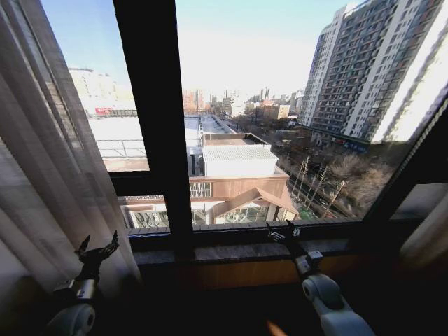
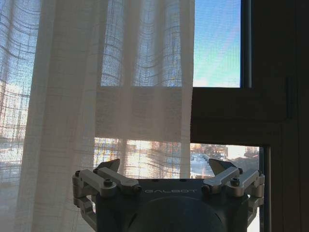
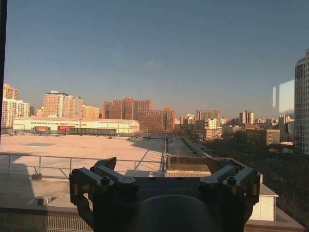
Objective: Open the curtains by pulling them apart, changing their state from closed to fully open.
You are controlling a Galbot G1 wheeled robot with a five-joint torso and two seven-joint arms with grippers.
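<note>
Beside the curtains' (image 1: 49,175) inner edge, the left gripper (image 1: 97,250) hangs wide open; closing there could miss the thin fabric. The right gripper (image 1: 282,232), also wide open, points at the window (image 1: 280,105).

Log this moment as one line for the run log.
curtains: drawn to left side, window middle uncovered | left gripper: open, beside curtain edge, holding nothing | right gripper: open, at window sill, facing glass

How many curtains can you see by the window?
2. One curtain hangs at the left side of the window, close by the left gripper. A second curtain peeks in at the far right edge. More fabric may be hidden past the edges.
</note>
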